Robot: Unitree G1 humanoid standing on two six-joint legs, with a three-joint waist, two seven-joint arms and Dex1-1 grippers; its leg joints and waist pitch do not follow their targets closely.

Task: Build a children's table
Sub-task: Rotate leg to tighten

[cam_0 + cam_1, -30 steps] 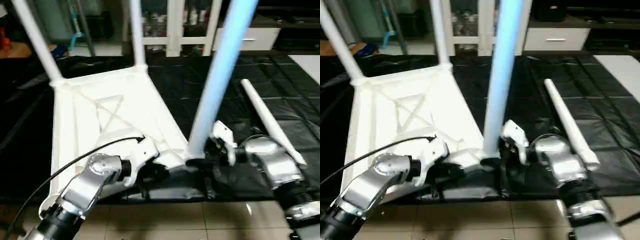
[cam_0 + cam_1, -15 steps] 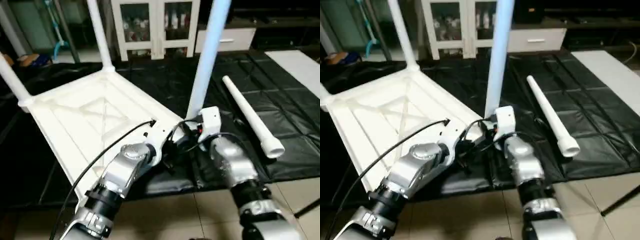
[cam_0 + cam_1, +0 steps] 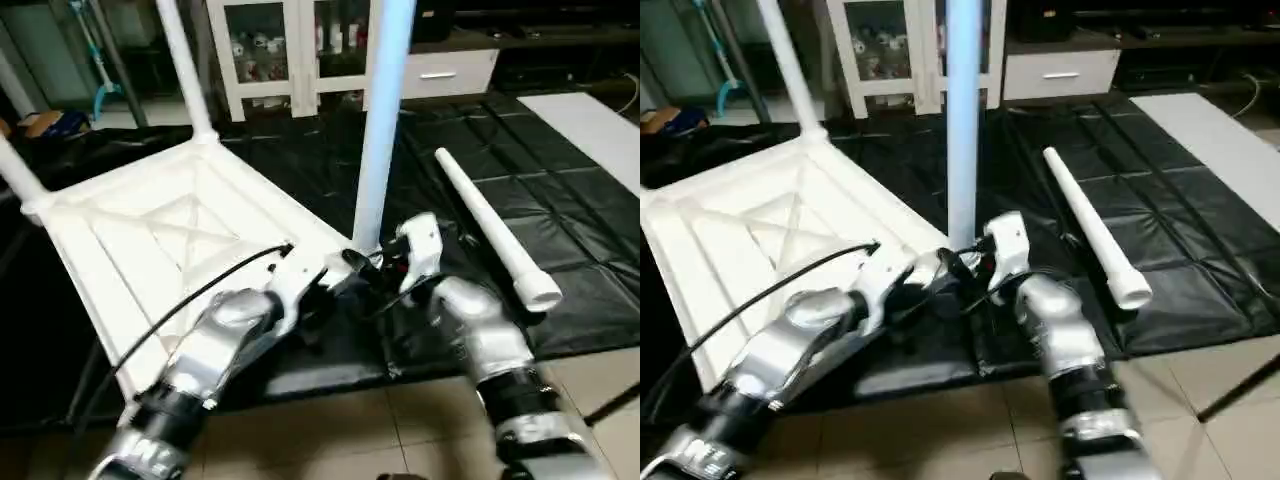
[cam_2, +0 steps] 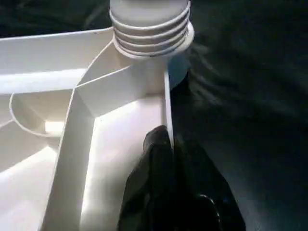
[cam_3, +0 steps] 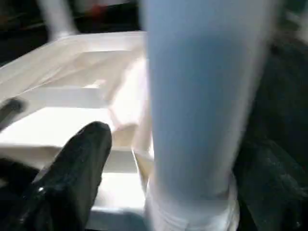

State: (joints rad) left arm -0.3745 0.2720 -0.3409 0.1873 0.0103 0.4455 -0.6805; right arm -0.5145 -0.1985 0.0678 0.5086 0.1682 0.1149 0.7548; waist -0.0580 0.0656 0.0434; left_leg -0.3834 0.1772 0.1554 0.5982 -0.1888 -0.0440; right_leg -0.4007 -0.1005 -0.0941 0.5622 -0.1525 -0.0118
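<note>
Here both silver forearms reach forward and inward, meeting at the near corner of the upturned white tabletop (image 3: 170, 230). The left gripper (image 4: 166, 144) has its two black fingers pressed together over the thin side wall of the tabletop, just beside the ribbed corner socket. The right gripper (image 3: 385, 268) sits at the foot of the upright leg (image 3: 380, 120) standing in that socket; one black finger (image 5: 72, 173) lies beside the leg, apart from it, and whether the jaws grip anything I cannot tell, since its other finger is hidden behind the leg.

Two more legs rise from the far corners, their tops cut off by the picture edge, as is the near leg's. A loose leg (image 3: 490, 225) lies on the black mat (image 3: 590, 210) to the right, well apart from the tabletop. The near leg is blurred at close range in the right wrist view.

The mat covers a table above a tiled floor (image 3: 350, 430). Behind stands a white glass-door cabinet (image 3: 290, 45) and a drawer unit (image 3: 445, 72).
</note>
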